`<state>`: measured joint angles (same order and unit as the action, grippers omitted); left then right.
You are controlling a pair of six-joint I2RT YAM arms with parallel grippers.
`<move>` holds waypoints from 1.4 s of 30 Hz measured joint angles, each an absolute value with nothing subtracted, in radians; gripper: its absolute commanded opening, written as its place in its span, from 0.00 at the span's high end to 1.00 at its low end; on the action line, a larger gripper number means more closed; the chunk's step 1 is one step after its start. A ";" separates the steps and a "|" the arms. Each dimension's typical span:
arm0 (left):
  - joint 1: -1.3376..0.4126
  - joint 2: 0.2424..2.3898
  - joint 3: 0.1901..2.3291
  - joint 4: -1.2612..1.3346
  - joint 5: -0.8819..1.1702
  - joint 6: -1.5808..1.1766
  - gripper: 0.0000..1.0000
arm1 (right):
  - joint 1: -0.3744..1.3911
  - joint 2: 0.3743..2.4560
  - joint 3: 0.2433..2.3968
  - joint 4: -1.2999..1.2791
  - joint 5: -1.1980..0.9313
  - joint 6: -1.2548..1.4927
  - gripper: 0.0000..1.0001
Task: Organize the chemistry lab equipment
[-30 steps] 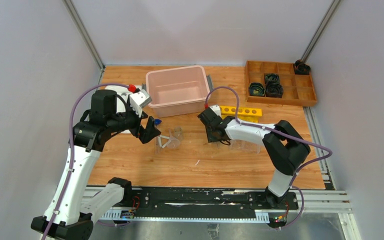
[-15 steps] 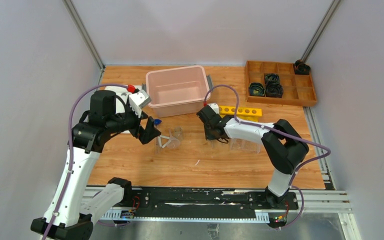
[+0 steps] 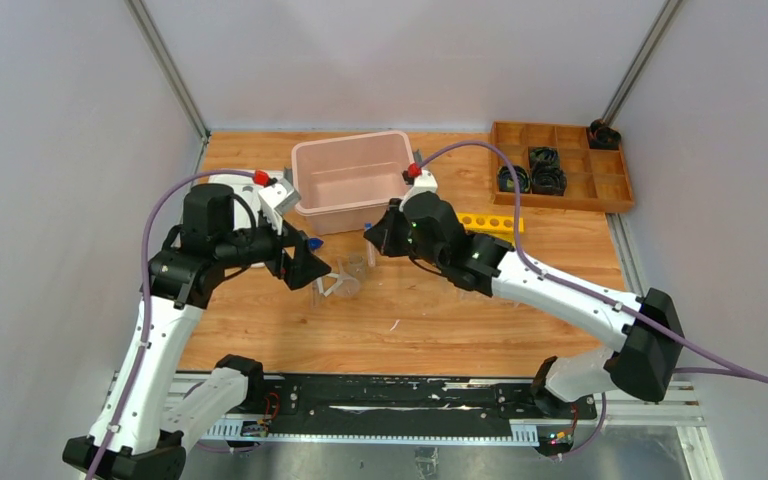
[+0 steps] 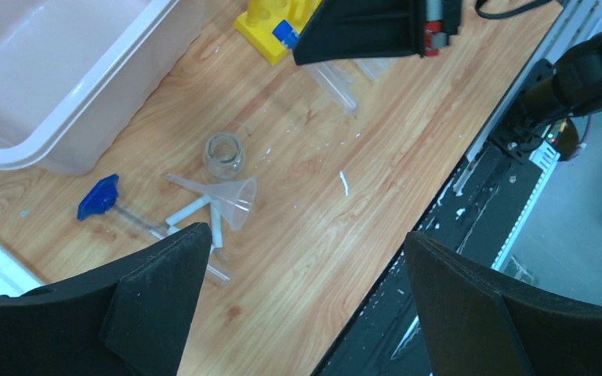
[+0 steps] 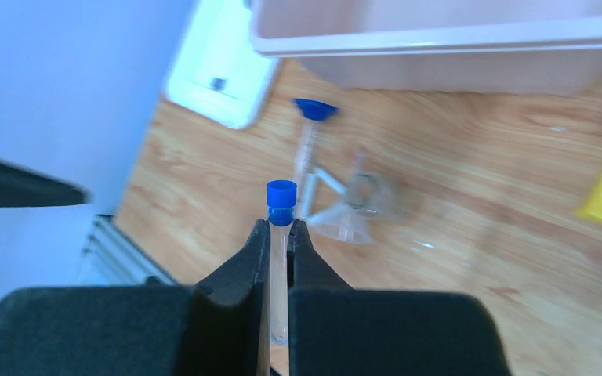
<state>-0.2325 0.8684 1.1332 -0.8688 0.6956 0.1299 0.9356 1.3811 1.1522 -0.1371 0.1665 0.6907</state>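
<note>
funnel [image 4: 231, 202] and beaker [image 4: 224, 154] rest on wooden table [image 3: 440, 322] between pale walls [image 3: 410, 60]; right hand [image 5: 280, 231] pinches blue-capped tube [image 5: 281, 196]; left hand [image 4: 304, 239] spread.

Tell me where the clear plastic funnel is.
In the top view, the clear plastic funnel lies left of centre, right beside the small clear beaker.

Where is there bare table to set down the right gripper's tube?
Bare wood: the near strip between the funnel and the black rail, and the patch right of the yellow rack. Crowded: in front of the pink bin, around funnel and beaker.
</note>
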 measured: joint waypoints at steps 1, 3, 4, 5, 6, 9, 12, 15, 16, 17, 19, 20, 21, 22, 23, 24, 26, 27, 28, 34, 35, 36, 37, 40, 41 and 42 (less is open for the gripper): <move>-0.233 0.869 1.131 -0.857 0.704 0.119 0.08 | 0.959 1.372 1.157 -0.105 0.170 0.702 1.00; -0.233 0.873 1.127 -0.830 0.725 0.091 0.11 | 1.003 1.369 1.164 -0.054 0.184 0.718 1.00; -0.233 0.875 1.126 -0.820 0.736 0.077 0.13 | 1.025 1.370 1.168 -0.032 0.188 0.722 1.00; -0.233 0.878 1.126 -0.814 0.742 0.069 0.15 | 1.046 1.372 1.172 -0.010 0.194 0.723 1.00; -0.233 0.882 1.126 -0.807 0.752 0.058 0.17 | 1.066 1.374 1.176 0.008 0.202 0.724 1.00; -0.233 0.893 1.126 -0.795 0.776 0.036 0.26 | 1.107 1.386 1.201 0.060 0.216 0.725 1.00; -0.233 0.899 1.124 -0.786 0.799 0.023 0.34 | 1.132 1.396 1.221 0.113 0.233 0.723 1.00; -0.233 0.899 1.113 -0.781 0.824 0.016 0.44 | 1.146 1.402 1.231 0.147 0.249 0.719 1.00; -0.233 0.900 1.111 -0.781 0.829 0.014 0.49 | 1.148 1.403 1.232 0.157 0.254 0.719 1.00; -0.233 0.900 1.105 -0.780 0.839 0.014 0.53 | 1.150 1.404 1.232 0.166 0.258 0.718 1.00; -0.233 0.900 1.103 -0.780 0.847 0.012 0.59 | 1.153 1.405 1.232 0.176 0.263 0.718 1.00; -0.233 0.902 1.102 -0.780 0.853 0.009 0.65 | 1.154 1.406 1.232 0.182 0.265 0.717 1.00; -0.233 0.903 1.102 -0.779 0.858 0.008 0.71 | 1.155 1.406 1.232 0.188 0.266 0.717 1.00; -0.233 0.905 1.102 -0.779 0.865 0.007 0.78 | 1.156 1.406 1.232 0.192 0.267 0.717 1.00; -0.233 0.906 1.102 -0.779 0.872 0.003 0.84 | 1.156 1.406 1.232 0.194 0.269 0.715 1.00; -0.233 0.907 1.102 -0.780 0.875 0.001 0.90 | 1.157 1.406 1.232 0.196 0.273 0.714 0.97; -0.225 0.912 1.100 -0.782 0.854 0.000 1.00 | 1.157 1.406 1.232 0.196 0.279 0.708 0.81; -0.223 0.915 1.099 -0.782 0.846 -0.002 1.00 | 1.157 1.406 1.234 0.194 0.284 0.704 0.73; -0.223 0.916 1.099 -0.783 0.841 -0.001 1.00 | 1.157 1.407 1.238 0.185 0.289 0.705 0.65; -0.233 0.913 1.099 -0.795 0.847 0.084 1.00 | 1.137 1.483 1.431 -0.017 0.266 0.725 0.53; -0.233 0.913 1.099 -0.802 0.846 0.106 1.00 | 1.126 1.499 1.472 -0.060 0.247 0.727 0.53; -0.233 0.913 1.099 -0.809 0.844 0.126 1.00 | 1.114 1.515 1.508 -0.100 0.227 0.726 0.54; -0.233 0.913 1.099 -0.818 0.842 0.148 1.00 | 1.103 1.528 1.536 -0.133 0.211 0.726 0.55; -0.233 0.913 1.102 -0.838 0.829 0.197 1.00 | 1.076 1.564 1.603 -0.220 0.154 0.721 0.56; -0.233 0.913 1.103 -0.845 0.825 0.209 1.00 | 1.071 1.571 1.613 -0.242 0.134 0.719 0.57; -0.233 0.913 1.105 -0.850 0.821 0.221 1.00 | 1.068 1.578 1.620 -0.267 0.113 0.717 0.58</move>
<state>-0.2325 0.9134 1.1049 -0.8505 0.8207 0.2211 1.0676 1.5776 1.6199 -0.2668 0.1135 0.7174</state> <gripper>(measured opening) 0.172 0.439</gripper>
